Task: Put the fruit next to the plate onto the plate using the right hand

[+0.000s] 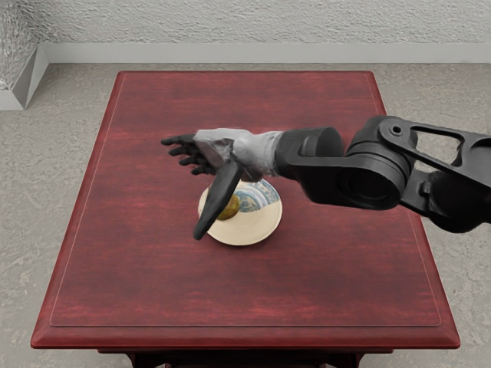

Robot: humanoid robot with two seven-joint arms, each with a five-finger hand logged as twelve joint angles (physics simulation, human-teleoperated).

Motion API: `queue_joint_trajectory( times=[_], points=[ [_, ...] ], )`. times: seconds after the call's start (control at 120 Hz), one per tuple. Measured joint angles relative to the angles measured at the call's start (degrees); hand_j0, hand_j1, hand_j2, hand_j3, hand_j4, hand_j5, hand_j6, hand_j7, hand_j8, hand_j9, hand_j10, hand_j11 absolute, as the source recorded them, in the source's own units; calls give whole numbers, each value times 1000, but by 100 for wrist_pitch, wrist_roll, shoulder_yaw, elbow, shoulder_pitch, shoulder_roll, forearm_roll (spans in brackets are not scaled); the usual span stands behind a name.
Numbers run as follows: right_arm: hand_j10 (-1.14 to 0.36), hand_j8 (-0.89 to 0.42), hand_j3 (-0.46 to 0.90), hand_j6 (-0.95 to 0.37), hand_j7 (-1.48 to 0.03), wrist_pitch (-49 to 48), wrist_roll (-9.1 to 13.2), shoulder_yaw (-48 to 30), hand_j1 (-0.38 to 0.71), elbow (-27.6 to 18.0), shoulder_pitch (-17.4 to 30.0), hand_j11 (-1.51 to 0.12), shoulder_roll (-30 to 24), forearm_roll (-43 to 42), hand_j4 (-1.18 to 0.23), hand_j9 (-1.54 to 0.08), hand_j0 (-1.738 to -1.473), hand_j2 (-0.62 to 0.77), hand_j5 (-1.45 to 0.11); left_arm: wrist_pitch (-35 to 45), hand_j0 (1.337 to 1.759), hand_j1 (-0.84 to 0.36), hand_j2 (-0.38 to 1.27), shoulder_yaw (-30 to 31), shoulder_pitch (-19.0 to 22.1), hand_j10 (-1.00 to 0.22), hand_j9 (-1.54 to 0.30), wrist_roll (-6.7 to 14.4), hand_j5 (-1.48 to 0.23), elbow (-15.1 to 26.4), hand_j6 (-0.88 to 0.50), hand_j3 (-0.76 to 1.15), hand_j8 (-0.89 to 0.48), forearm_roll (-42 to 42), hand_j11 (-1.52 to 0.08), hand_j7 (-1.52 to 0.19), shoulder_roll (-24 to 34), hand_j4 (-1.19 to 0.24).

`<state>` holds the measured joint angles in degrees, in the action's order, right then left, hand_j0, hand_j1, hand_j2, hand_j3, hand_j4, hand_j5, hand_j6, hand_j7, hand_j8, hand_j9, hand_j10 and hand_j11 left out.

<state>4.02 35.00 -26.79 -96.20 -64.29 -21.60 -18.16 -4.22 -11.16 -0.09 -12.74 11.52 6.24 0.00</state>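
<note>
So here's where I'm at: my right hand (209,152) is hanging above the dark red surface (153,268), just over the far-left edge of the plate (257,226). My arm (368,169) comes in from the right side and reaches across toward the middle. The hand is released. The fingers (180,142) are spread and pointing off to the left with nothing in them, and the thumb (216,201) dangles down across the left side of the plate.

The fruit (230,208) is a yellowish-brown thing sitting on the plate, on its left half. My thumb covers part of it from this angle, so I only see a chunk of it and can't tell you what kind of fruit it is. I also can't tell if the thumb is touching it or just passing in front.

The plate is cream coloured with some blue-green pattern on the far side, and it sits roughly in the centre of the surface.
</note>
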Motion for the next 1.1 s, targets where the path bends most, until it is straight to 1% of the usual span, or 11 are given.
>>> queue_joint_trajectory(
  times=[0.092, 0.158, 0.283, 0.35, 0.442, 0.575, 0.725, 0.858, 1.1],
  points=[
    [-5, -4, 0, -5, -7, -1162, 0, -777, -344, -19, 650, -7, -320, 442, -6, -7, -1658, 3, -7, 0, 1658, 337, 2, 0, 0, -10, -13, 0, -13, 0, -10, 0, -10, 0, -13, -13, 0, -10],
    [-4, -3, 0, -4, -5, -1917, 0, -1165, -345, -14, 935, -5, -663, 913, -4, -5, -1658, 2, -5, 0, 1658, 337, 2, 0, 0, -10, -13, 0, -13, 1, -10, 0, -10, 0, -13, -13, 0, -10],
    [-2, -2, 0, -2, -3, -2799, 0, -1592, -347, 7, 1173, -3, -1280, 1539, -2, -3, -1658, 1, -3, 0, 1658, 337, 2, 0, 0, -10, -13, 0, -13, 1, -10, 0, -10, 0, -13, -13, 0, -10],
    [-1, -1, 0, -1, -2, -3120, 0, -1696, -348, 51, 1228, -2, -1550, 1708, -2, -2, -1658, 1, -2, 0, 1658, 337, 2, 0, 0, -10, -13, 0, -13, 3, -10, 0, -10, 0, -13, -13, 0, -10],
    [-1, -1, 0, -1, -1, -3544, 0, -1765, -348, 172, 1296, -1, -1988, 2229, -1, -1, -1658, 1, -1, 0, 1658, 337, 2, 0, 0, -10, -13, 0, -13, 3, -10, 0, -10, 0, -13, -13, 0, -10],
    [0, 0, 0, 0, -1, -3803, 0, -1799, -349, 414, 1423, -1, -2567, 2719, 0, -1, -1658, 1, -1, 0, 1658, 337, 2, 0, -18, -10, -13, 0, -13, 1, -10, 0, -10, 0, -13, -13, 0, -10],
    [0, 1, 0, 1, 0, -3880, 0, -1809, -349, 685, 1700, 0, -3112, 3278, 0, 0, -1658, 1, 0, 0, 1658, 337, 2, -1, -18, -10, -13, 0, -13, 0, -10, 0, -10, 0, -13, -13, 0, -10],
    [1, 1, 0, 1, 0, -3898, 0, -1811, -349, 900, 1835, 0, -3417, 3415, 0, 0, -1658, 1, 0, 0, 1658, 337, 2, -1, -10, -10, -13, 0, -13, 0, -10, 0, -10, -1, -13, -13, 0, -10],
    [1, 2, 0, 3, 0, -3905, 0, -1811, -349, 1213, 1893, 0, -3790, 3485, 0, 0, -1658, 0, 0, 0, 1658, 337, 2, -2, 0, -10, -13, 0, -13, 0, -10, 0, -10, -6, -13, -13, 0, -10]
  ],
)
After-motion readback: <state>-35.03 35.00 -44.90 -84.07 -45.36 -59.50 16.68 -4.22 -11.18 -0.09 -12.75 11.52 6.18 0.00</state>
